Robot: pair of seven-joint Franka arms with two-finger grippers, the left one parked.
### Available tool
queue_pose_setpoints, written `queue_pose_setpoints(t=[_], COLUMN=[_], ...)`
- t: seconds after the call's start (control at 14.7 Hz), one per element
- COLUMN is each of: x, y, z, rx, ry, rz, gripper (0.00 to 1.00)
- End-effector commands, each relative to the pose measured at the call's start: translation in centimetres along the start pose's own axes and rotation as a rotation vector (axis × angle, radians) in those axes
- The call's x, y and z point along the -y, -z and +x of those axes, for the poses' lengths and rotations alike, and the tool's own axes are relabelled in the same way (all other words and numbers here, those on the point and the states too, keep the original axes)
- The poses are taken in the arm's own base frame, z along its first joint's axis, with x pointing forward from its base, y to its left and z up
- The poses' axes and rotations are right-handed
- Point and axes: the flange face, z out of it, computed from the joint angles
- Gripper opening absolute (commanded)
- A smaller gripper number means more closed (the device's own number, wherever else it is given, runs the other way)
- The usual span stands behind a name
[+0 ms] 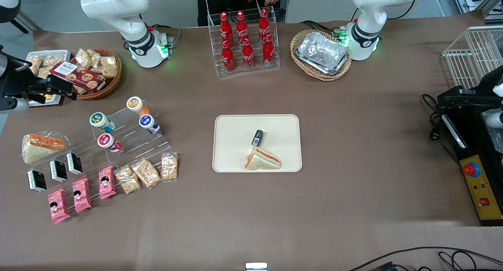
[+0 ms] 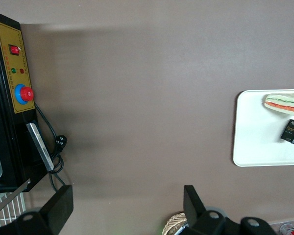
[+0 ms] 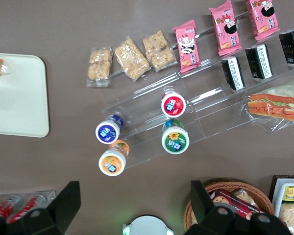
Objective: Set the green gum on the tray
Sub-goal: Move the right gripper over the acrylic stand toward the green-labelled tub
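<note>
Four gum bottles on a clear stepped rack, green gum (image 1: 99, 120) (image 3: 175, 140) among them beside the red-lidded bottle (image 1: 105, 140), tray (image 1: 232, 125) (image 3: 19, 112) well apart with sandwich (image 1: 262, 160) and small dark pack (image 1: 257, 137), gripper (image 3: 132, 203) high above the rack, fingers spread apart, empty.

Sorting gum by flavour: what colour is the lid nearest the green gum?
Red, on the red-lidded bottle beside the green gum; clearest in the right wrist view. The gripper hovers above, open.

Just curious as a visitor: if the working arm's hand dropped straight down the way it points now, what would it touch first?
Probably bare brown table. The hand, fingers open, hangs above the table beside the green gum and the orange-lidded bottle; depth is hard to judge.
</note>
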Motion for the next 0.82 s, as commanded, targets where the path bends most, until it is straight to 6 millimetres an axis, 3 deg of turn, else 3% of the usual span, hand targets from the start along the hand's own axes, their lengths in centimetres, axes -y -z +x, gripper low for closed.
queue_pose_setpoints(t=[0.0,0.48,0.75], x=[-0.9,-1.7,-4.4], y=[-3.8,-10.3,-13.6], z=[-4.6,-4.6,-4.1], rx=[-0.060,-0.025,-0.049], ry=[0.050,0.068,0.077], rz=[-0.018,-0.030,-0.036], gripper=[1.00,1.00,1.00])
